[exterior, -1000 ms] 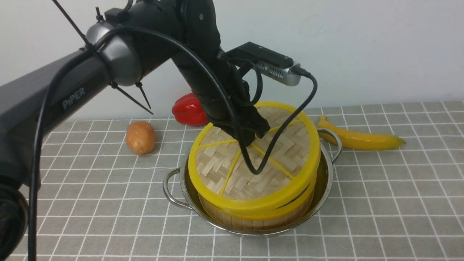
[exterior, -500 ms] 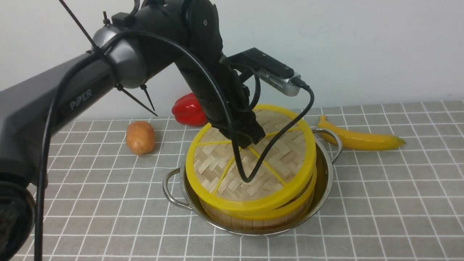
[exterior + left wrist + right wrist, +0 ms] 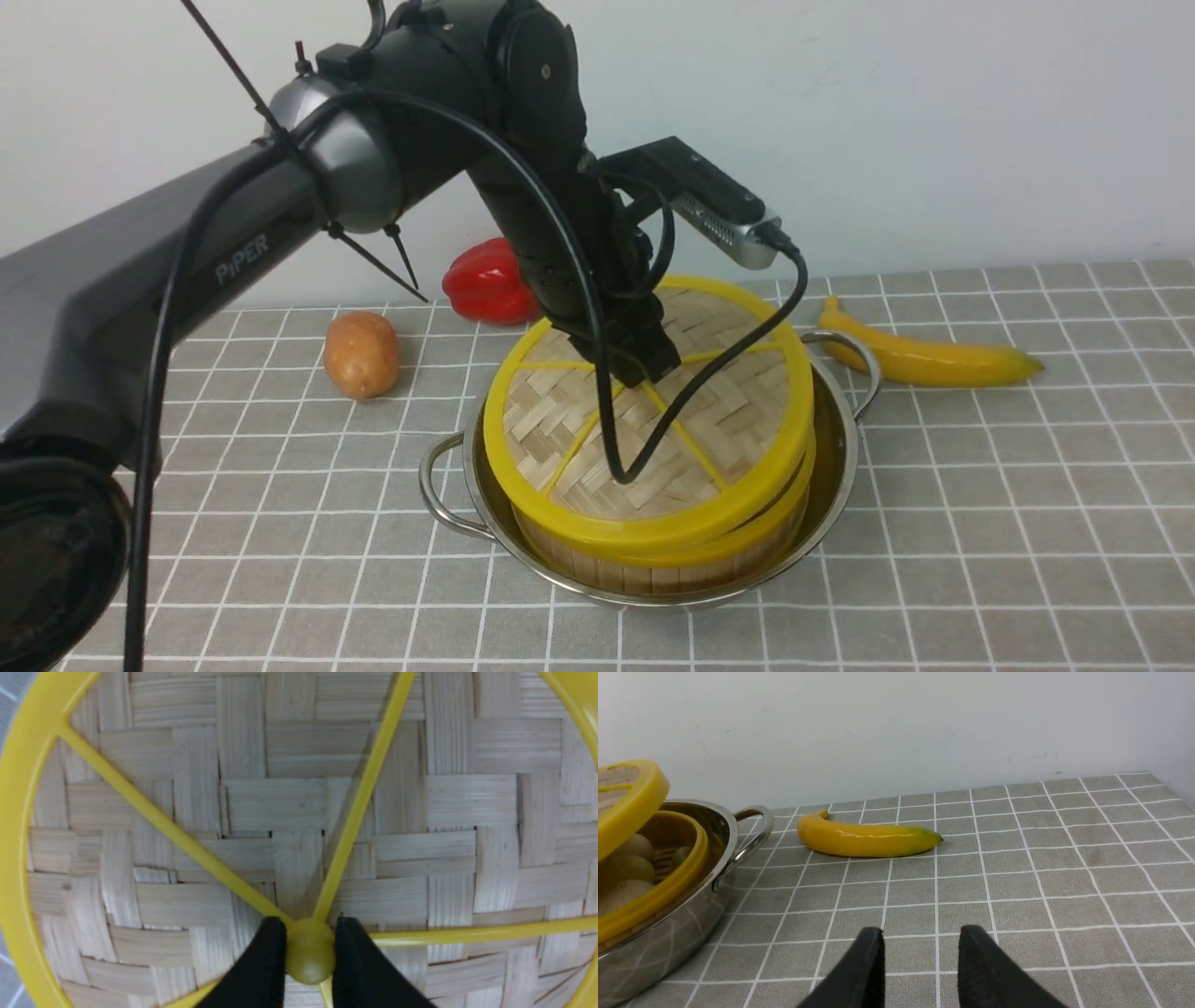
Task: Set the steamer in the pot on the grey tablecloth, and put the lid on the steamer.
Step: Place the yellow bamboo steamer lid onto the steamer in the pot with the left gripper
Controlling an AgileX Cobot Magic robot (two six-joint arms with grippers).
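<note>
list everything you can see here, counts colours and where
pot: one, shiny steel, middle of the cloth
steamer: one, bamboo with yellow rim, inside the pot
lid: one, woven bamboo with yellow rim, tilted over the steamer
pale round items: several, in the steamer
banana: one, yellow, right of the pot
potato: one, brown, back left of the pot
red pepper: one, red, behind the pot
grey tablecloth: one, white grid, under everything
left gripper: one, black, shut on the lid's knob
right gripper: one, black, open, over the cloth
</note>
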